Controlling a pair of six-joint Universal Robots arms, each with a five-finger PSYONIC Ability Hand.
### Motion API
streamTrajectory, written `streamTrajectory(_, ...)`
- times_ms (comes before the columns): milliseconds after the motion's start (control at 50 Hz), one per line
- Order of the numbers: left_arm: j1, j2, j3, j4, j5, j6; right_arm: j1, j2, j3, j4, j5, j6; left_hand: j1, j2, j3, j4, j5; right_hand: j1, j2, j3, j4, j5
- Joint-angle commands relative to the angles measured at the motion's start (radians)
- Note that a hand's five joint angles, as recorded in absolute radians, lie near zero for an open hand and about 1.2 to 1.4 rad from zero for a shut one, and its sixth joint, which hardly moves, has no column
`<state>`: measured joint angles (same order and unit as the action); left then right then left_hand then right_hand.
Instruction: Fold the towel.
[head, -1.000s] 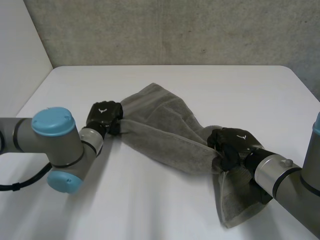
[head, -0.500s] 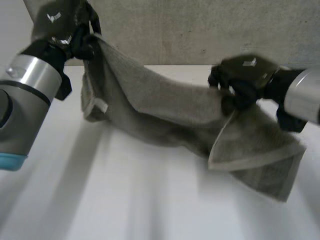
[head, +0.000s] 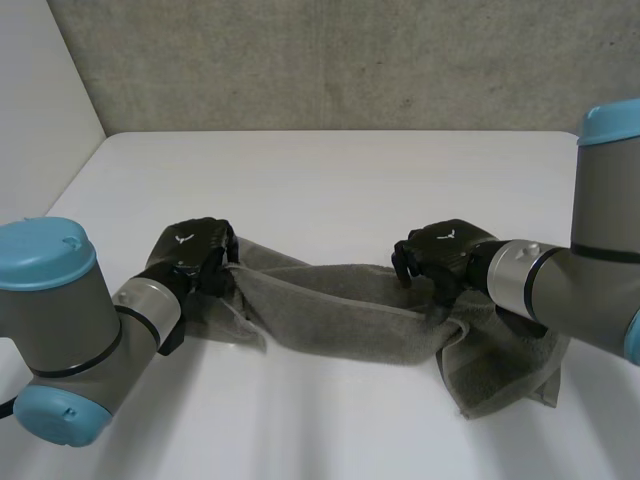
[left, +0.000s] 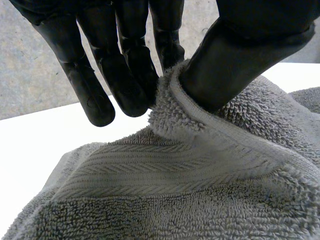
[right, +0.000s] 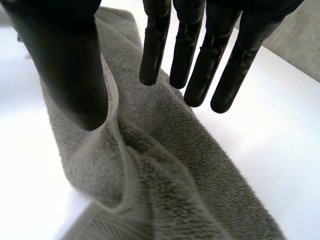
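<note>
Grey terry-cloth towel lying as a rumpled band on the near part of the white table, reaching from one hand to the other. At its left end, black left hand, thumb and fingers pinching the hemmed edge. At the right, black right hand low over bunched cloth, fingers straight and spread, well apart from the thumb, clamping nothing. Past it, loose towel end flat on the table.

smooth white table with rounded corners, rough grey concrete wall right behind it, 1 plain white panel on the left, pretty even light
</note>
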<state>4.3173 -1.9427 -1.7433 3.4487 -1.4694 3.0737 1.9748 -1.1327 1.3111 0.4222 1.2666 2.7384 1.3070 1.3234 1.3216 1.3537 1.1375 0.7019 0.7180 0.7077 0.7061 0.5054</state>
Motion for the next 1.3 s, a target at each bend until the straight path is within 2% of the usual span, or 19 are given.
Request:
streamTrajectory(20,0.001,0.008,-0.015,0.01,0.0,-0.001,0.016,-0.019,0.068,-0.08,0.066,0.049,0.089,0.073,0.075,0.043,0.084,-0.036,-0.052,-0.041,-0.04,-0.014)
streamTrajectory(60,0.001,0.008,-0.018,0.01,0.0,0.0,0.021,-0.024,0.12,-0.124,0.103,0.061,0.089,0.073,0.075,0.043,0.084,-0.039,-0.055,-0.044,-0.043,-0.017)
streamTrajectory(280,0.01,0.008,-0.016,0.01,0.0,-0.001,0.021,-0.022,0.221,-0.269,0.135,0.133,0.089,0.073,0.075,0.043,0.084,-0.042,-0.058,-0.047,-0.046,-0.02)
streamTrajectory(400,0.016,0.008,-0.019,0.01,-0.006,-0.001,0.021,-0.004,0.243,-0.278,0.142,0.138,0.089,0.073,0.075,0.043,0.084,-0.006,-0.022,-0.012,-0.01,0.016)
streamTrajectory(460,0.019,0.008,-0.022,0.01,-0.008,-0.001,0.021,-0.002,0.255,-0.284,0.14,0.15,0.089,0.073,0.075,0.043,0.084,0.141,0.124,0.135,0.136,0.162)
streamTrajectory(500,0.019,0.01,-0.022,0.01,-0.008,-0.001,0.022,-0.012,0.261,-0.298,0.135,0.181,0.089,0.073,0.075,0.043,0.084,0.511,0.495,0.506,0.507,0.533)
streamTrajectory(520,0.019,0.01,-0.022,0.01,-0.008,-0.001,0.022,-0.012,0.261,-0.298,0.135,0.181,0.089,0.073,0.075,0.043,0.084,0.513,0.497,0.508,0.509,0.535)
streamTrajectory(540,0.021,0.01,-0.022,0.009,-0.005,-0.001,0.024,-0.021,0.261,-0.298,0.126,0.193,0.089,0.073,0.075,0.043,0.084,0.693,0.676,0.687,0.688,0.714)
streamTrajectory(620,0.019,0.019,-0.016,0.0,-0.006,-0.001,0.026,-0.055,0.249,-0.289,0.122,0.198,0.089,0.073,0.075,0.043,0.084,0.694,0.678,0.689,0.69,0.716)
streamTrajectory(720,0.025,0.157,-0.005,-0.011,-0.002,0.0,0.029,-0.214,0.191,-0.249,0.062,0.193,0.089,0.073,0.075,0.043,0.084,0.694,0.678,0.689,0.69,0.716)
streamTrajectory(760,0.03,0.25,0.004,-0.023,0.001,0.0,0.021,-0.321,0.096,-0.157,0.001,0.182,0.089,0.073,0.075,0.043,0.084,0.694,0.678,0.689,0.69,0.716)
streamTrajectory(800,0.03,0.251,0.004,-0.023,0.001,0.0,0.016,-0.35,0.038,-0.095,-0.034,0.172,0.089,0.073,0.075,0.043,0.084,0.694,0.678,0.689,0.69,0.716)
streamTrajectory(840,0.042,0.365,0.031,-0.049,0.015,-0.001,0.012,-0.364,-0.026,-0.026,-0.07,0.155,0.089,0.073,0.075,0.043,0.084,0.694,0.678,0.689,0.69,0.716)
streamTrajectory(900,0.047,0.4,0.047,-0.065,0.026,-0.001,-0.017,-0.357,-0.128,0.081,-0.141,0.098,0.089,0.073,0.075,0.043,0.084,0.694,0.678,0.689,0.69,0.716)
streamTrajectory(1020,0.051,0.429,0.1,-0.115,0.057,-0.006,-0.048,-0.233,-0.19,0.248,-0.161,-0.124,0.089,0.073,0.075,0.043,0.084,0.694,0.678,0.689,0.69,0.716)
streamTrajectory(1100,0.058,0.316,0.113,-0.125,0.057,-0.003,-0.042,-0.156,-0.197,0.291,-0.145,-0.221,0.089,0.073,0.075,0.043,0.084,0.694,0.678,0.689,0.69,0.716)
streamTrajectory(1180,0.058,0.172,0.157,-0.125,0.051,0.008,-0.021,-0.031,-0.265,0.277,-0.072,-0.249,0.089,0.073,0.075,0.043,0.084,0.694,0.678,0.689,0.69,0.716)
streamTrajectory(1260,0.056,-0.031,0.33,-0.126,0.044,0.007,0.007,0.065,-0.4,0.205,0.002,-0.235,0.089,0.073,0.075,0.043,0.084,0.694,0.678,0.689,0.69,0.716)
streamTrajectory(1300,0.056,-0.082,0.414,-0.125,0.041,0.007,0.026,0.146,-0.574,0.086,0.077,-0.201,0.089,0.073,0.075,0.043,0.084,0.694,0.678,0.689,0.69,0.716)
